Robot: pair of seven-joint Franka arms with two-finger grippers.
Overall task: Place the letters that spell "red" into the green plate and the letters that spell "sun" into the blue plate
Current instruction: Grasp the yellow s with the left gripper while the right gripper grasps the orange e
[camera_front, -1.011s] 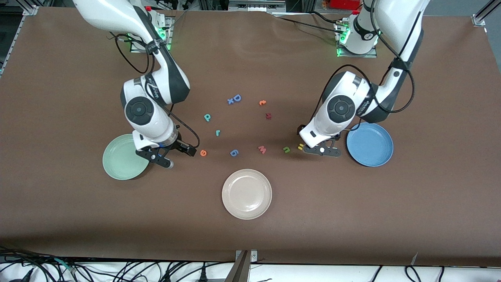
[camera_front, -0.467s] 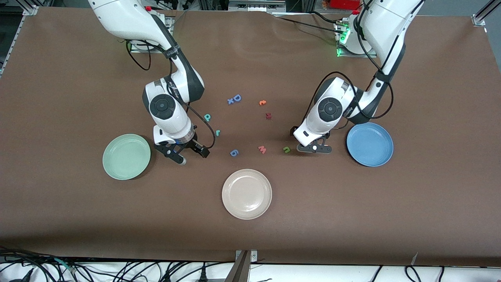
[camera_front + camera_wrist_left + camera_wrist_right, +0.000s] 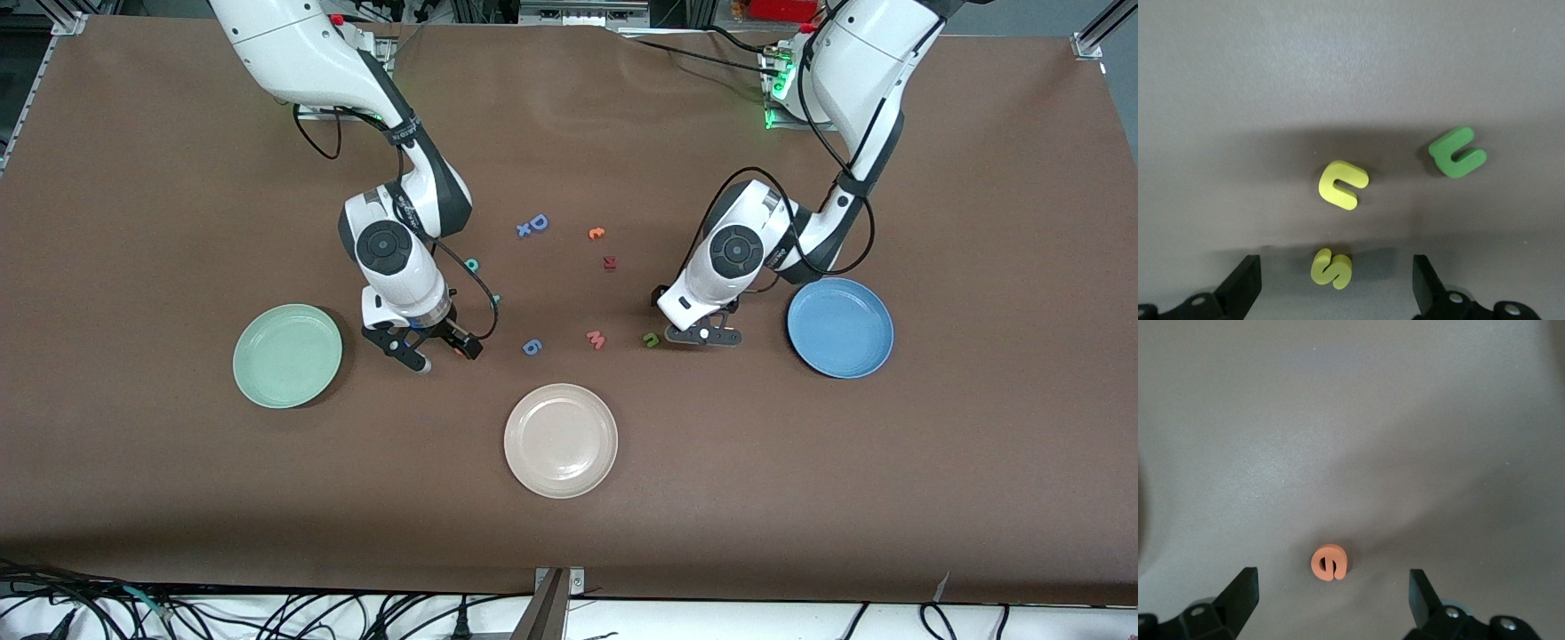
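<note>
Brown surface [image 3: 800, 498] carries distractors: I note a beige-white plate [image 3: 561, 440], blue "D" [image 3: 538, 222], pink "m" [image 3: 596, 339], none blocking either pincer. Right pincer [image 3: 436, 348], fingers spread wide and empty, hangs over the round orange "e" [image 3: 1329, 562], beside the empty green plate [image 3: 287, 356]. Left pincer [image 3: 704, 335], equally wide and empty, hangs over the yellow "s" [image 3: 1331, 268] and yellow "u" [image 3: 1343, 185]; green "n" [image 3: 1457, 153] lies beside them, near the empty blue plate [image 3: 839, 327].
</note>
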